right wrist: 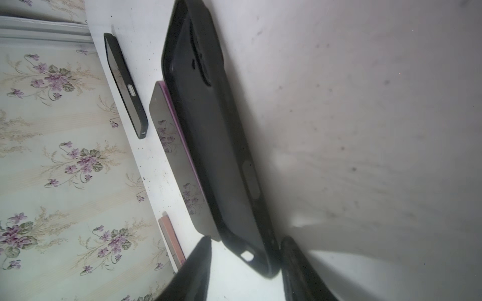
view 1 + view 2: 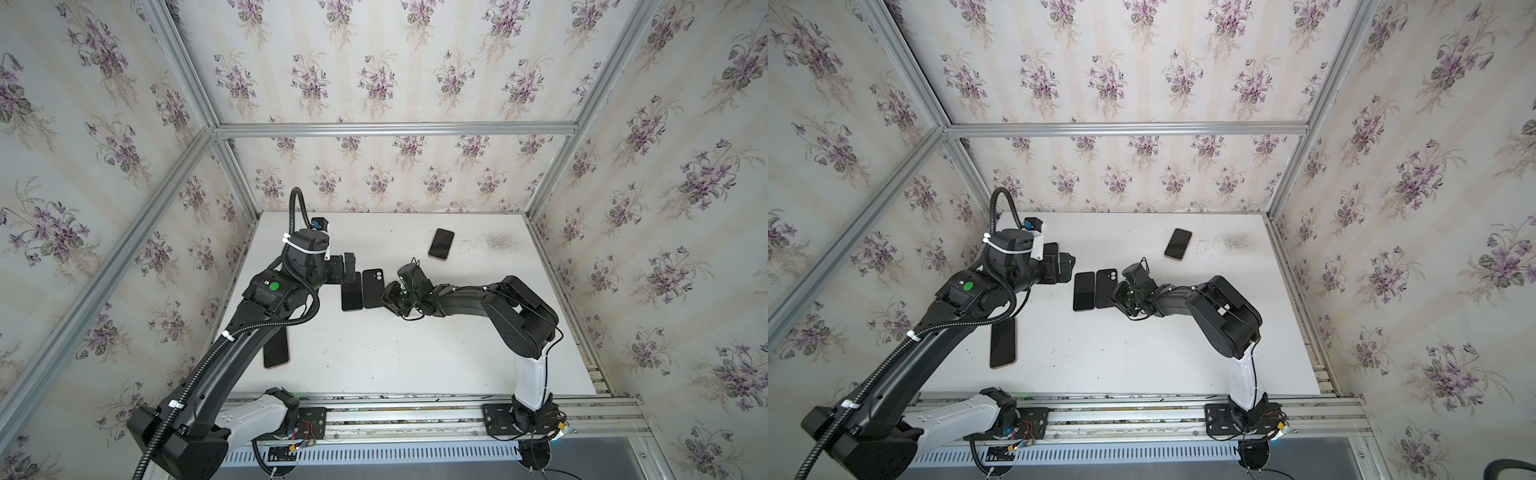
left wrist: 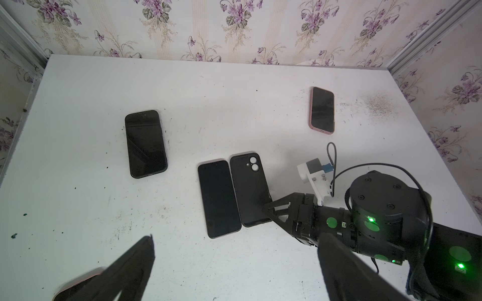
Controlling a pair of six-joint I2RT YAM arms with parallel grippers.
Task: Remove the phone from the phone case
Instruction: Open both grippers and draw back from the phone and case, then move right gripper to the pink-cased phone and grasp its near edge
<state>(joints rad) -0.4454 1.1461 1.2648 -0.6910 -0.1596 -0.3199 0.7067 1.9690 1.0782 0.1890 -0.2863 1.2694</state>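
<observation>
The phone [image 2: 351, 297] [image 3: 219, 198] lies bare and screen up on the white table, its long side against the empty black phone case [image 2: 372, 289] [image 3: 249, 187], which lies inside up beside it. In the right wrist view the case [image 1: 221, 156] runs away from my right gripper [image 1: 246, 239], which is open. The case's near end sits between the fingers and one finger [image 1: 289, 255] touches its rim. My left gripper [image 3: 236, 237] [image 2: 351, 270] hovers open and empty at the phone's far-left end.
A pink-cased phone [image 2: 441, 244] lies at the back right. Another pink-cased phone [image 2: 276, 349] lies front left, partly under the left arm. A black-cased phone [image 3: 145, 143] rests at the back left. Aluminium frame posts and papered walls close in the table.
</observation>
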